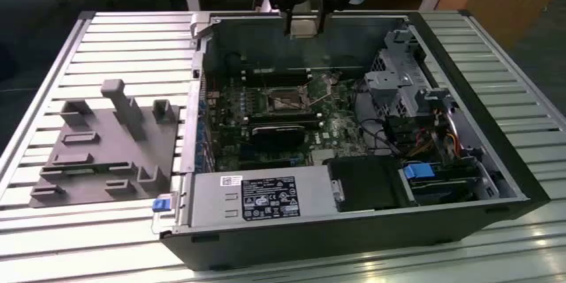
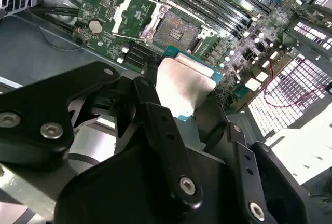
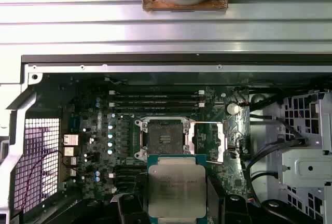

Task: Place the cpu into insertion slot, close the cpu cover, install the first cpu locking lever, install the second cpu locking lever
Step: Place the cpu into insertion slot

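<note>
Fingers (image 2: 151, 102) of the gripper (image 2: 182, 97) are clamped on the cpu (image 2: 184, 84). One black finger presses each of two opposite edges, and the chip's silver-grey top faces the camera in both wrist views. In the exterior view the gripper hangs at the upper middle of the frame, over the far wall of the open computer case (image 1: 354, 230), holding the cpu well above the board.

Beyond the chip lies the insertion slot (image 3: 165, 138), uncovered, with its brownish centre exposed. In the exterior view the slot sits near mid-frame. The cpu cover (image 3: 223, 143) is swung open to one side of the slot. Long memory slots (image 3: 155, 97) run past the socket on the green motherboard (image 1: 345, 130).

Farther out, the slatted metal table (image 1: 132, 38) carries the case. A grey fixture block (image 1: 106, 150) lies at the exterior view's left.
</note>
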You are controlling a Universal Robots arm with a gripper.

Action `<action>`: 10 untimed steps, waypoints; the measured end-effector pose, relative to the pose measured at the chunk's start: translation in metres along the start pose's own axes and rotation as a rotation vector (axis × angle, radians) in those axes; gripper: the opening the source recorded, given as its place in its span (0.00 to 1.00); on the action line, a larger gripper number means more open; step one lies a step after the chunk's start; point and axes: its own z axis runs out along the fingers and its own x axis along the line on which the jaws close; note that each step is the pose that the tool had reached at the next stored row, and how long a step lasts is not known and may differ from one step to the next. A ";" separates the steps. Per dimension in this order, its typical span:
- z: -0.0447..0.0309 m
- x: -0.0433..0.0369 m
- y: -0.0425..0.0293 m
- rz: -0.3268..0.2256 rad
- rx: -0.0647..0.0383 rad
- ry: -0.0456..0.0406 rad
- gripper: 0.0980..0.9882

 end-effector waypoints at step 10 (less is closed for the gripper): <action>0.0000 0.0000 0.0000 0.000 0.000 0.0000 0.49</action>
